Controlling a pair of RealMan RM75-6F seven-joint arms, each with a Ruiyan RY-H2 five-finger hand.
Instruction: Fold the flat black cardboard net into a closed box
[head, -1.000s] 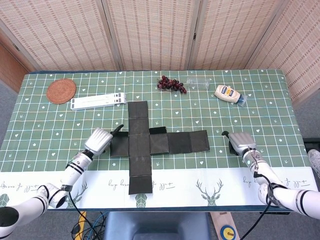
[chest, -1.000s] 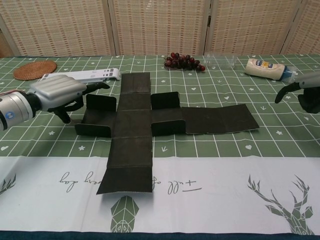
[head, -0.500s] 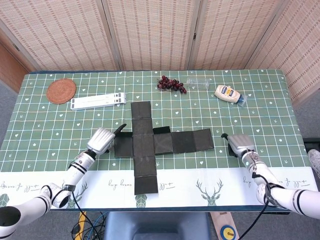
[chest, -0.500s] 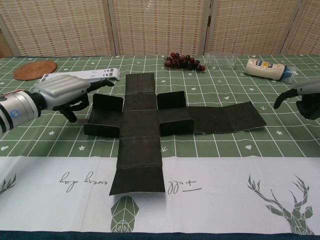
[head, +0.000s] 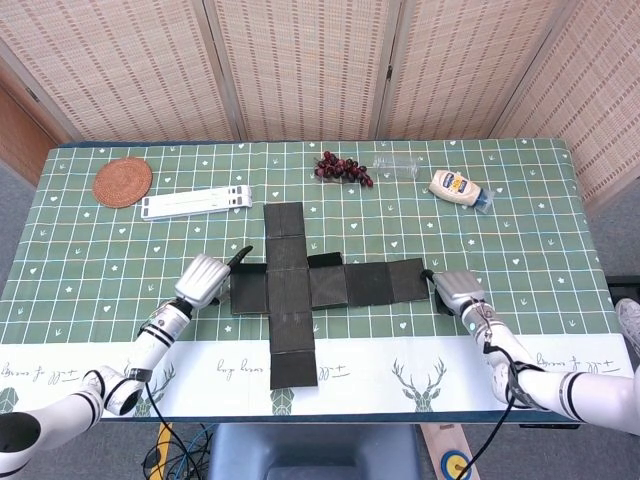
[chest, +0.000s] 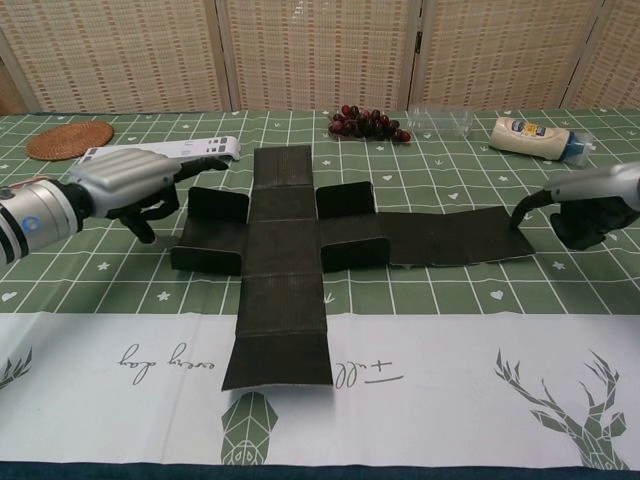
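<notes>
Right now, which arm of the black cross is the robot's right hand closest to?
The long arm of the black cardboard net, pointing toward the right hand; the others point elsewhere.

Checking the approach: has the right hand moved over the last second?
Yes. The right hand has moved left, away from the table edge, to the net's right end.

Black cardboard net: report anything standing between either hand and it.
Nothing visible does. The left hand sits right beside the black cardboard net at its left flap; the right hand is at the far right panel's edge.
</notes>
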